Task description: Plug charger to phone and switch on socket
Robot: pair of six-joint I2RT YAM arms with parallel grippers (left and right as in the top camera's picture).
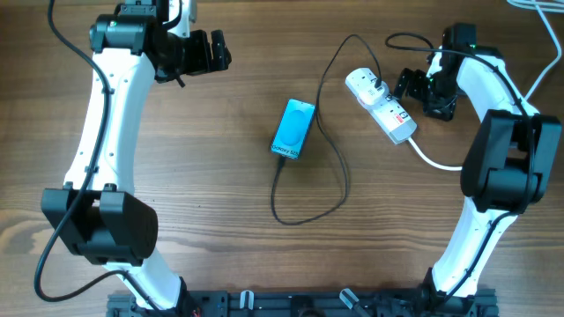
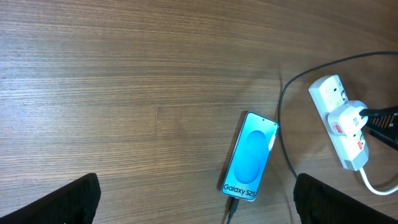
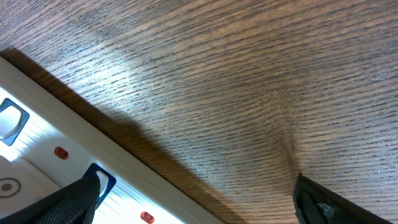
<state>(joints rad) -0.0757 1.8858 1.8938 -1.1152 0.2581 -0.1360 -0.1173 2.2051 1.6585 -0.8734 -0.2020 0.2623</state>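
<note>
The phone (image 1: pixel 293 129) lies flat mid-table with its cyan screen up; it also shows in the left wrist view (image 2: pixel 250 155). The charger (image 1: pixel 342 176), a thin black cable, loops from a white adapter on the socket (image 1: pixel 381 106) round to the phone's white-band end, where its plug tip (image 2: pixel 231 208) meets the phone. My left gripper (image 1: pixel 225 51) is open and empty, far left of the phone. My right gripper (image 1: pixel 407 88) is open right beside the socket; in the right wrist view (image 3: pixel 193 211) one finger hangs over the socket (image 3: pixel 37 155) by a blue-rimmed switch (image 3: pixel 102 177).
The socket's thick white cord (image 1: pixel 436 160) runs off to the right under my right arm. Red marks (image 3: pixel 60 152) dot the socket's face. The table is bare wood (image 1: pixel 203 176).
</note>
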